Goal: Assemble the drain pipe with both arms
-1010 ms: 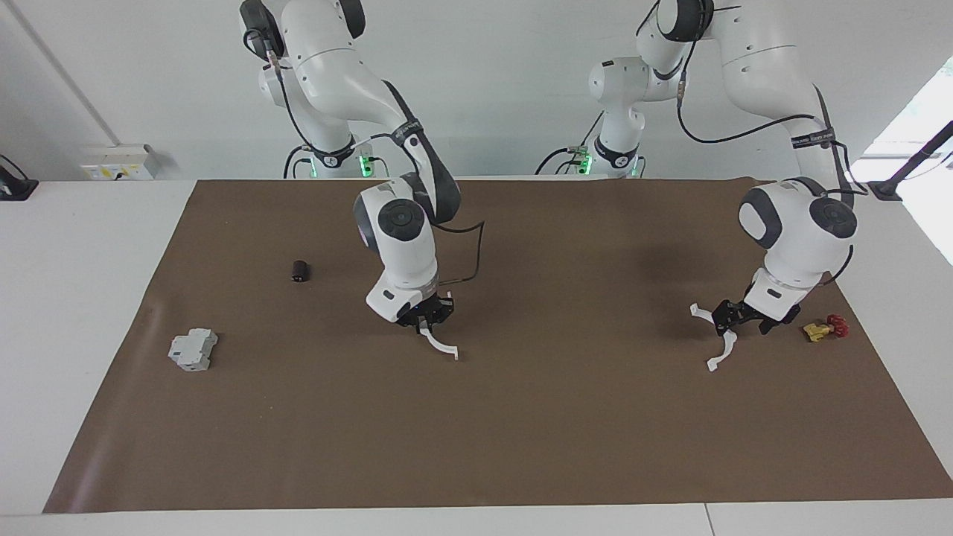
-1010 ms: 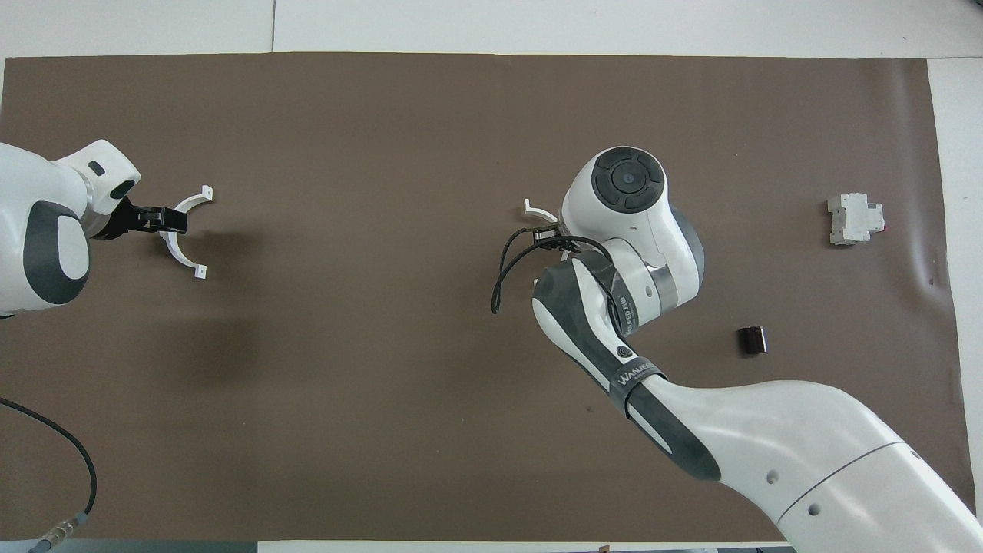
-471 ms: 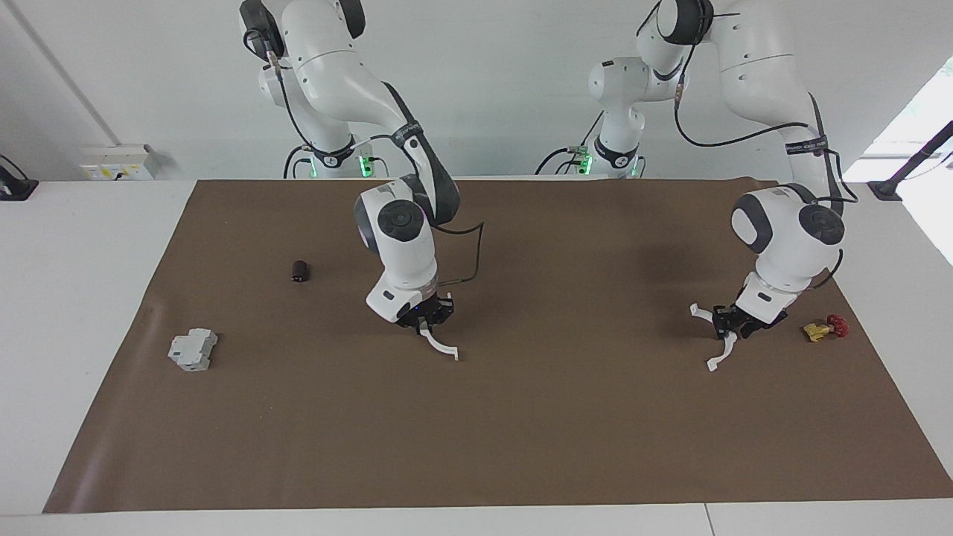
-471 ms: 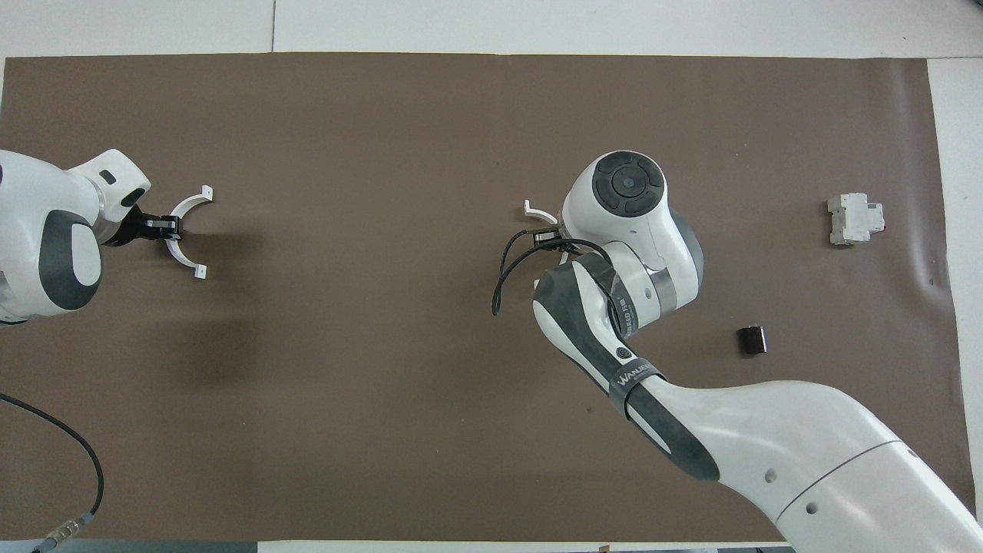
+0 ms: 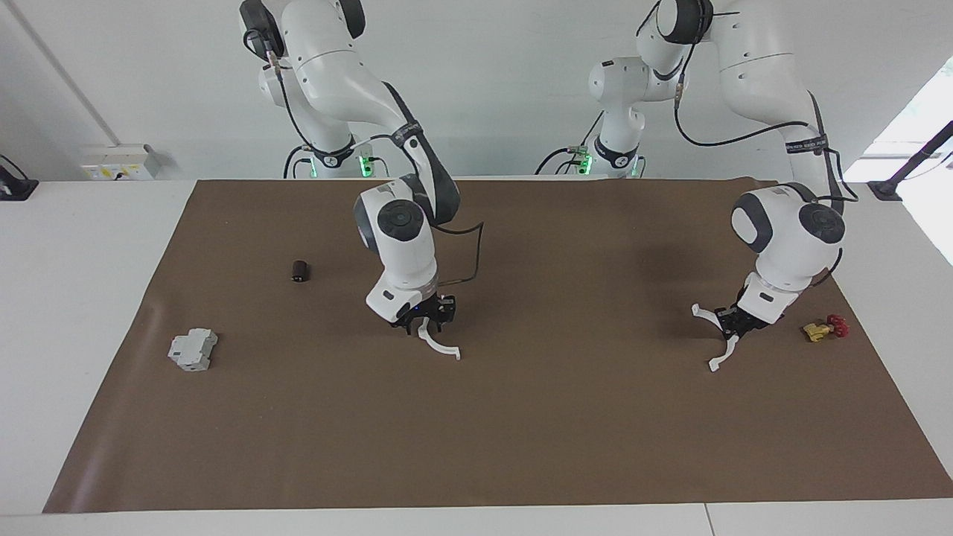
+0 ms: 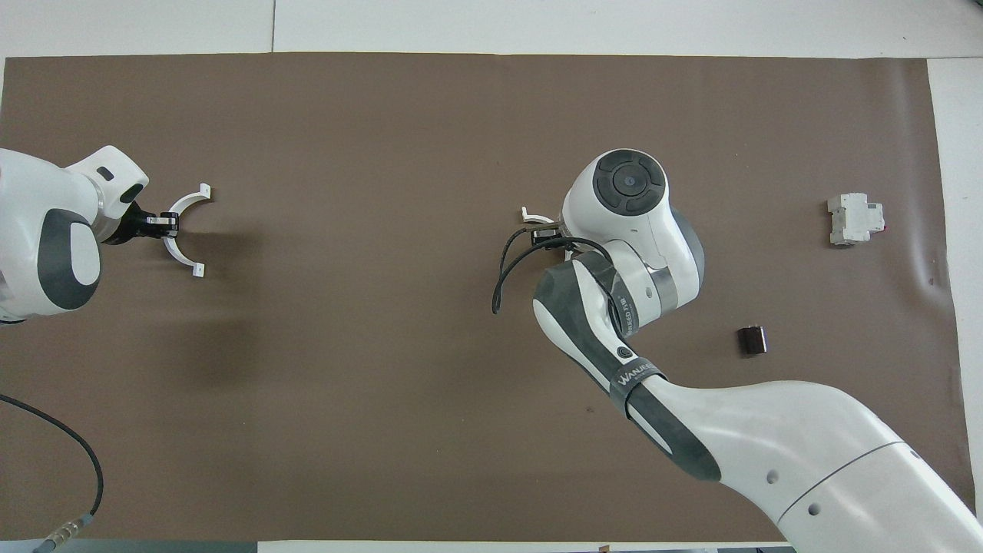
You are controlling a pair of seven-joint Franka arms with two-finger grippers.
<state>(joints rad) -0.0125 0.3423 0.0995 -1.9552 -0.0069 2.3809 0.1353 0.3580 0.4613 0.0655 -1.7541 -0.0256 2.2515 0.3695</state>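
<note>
Left gripper is closed on the middle of one white arc of the drain pipe, low over the brown mat at the left arm's end of the tabletop. Arc's open side faces the mat's centre; its two tabbed ends stick out either side of the gripper. Whether it touches the mat: cannot tell. Red-and-yellow valve lies on the mat just beside this gripper, toward the mat's edge.

Right gripper is over the mat's middle, opening to let go of the second arc; in the facing view the arc shows below it, free end tilted toward the mat. In the overhead view only one tabbed end shows past the right arm's wrist. The two arcs are well apart, not joined.

Small dark cylinder lies on the mat toward the right arm's end, nearer to the robots than the grey block, which lies near the mat's edge.
</note>
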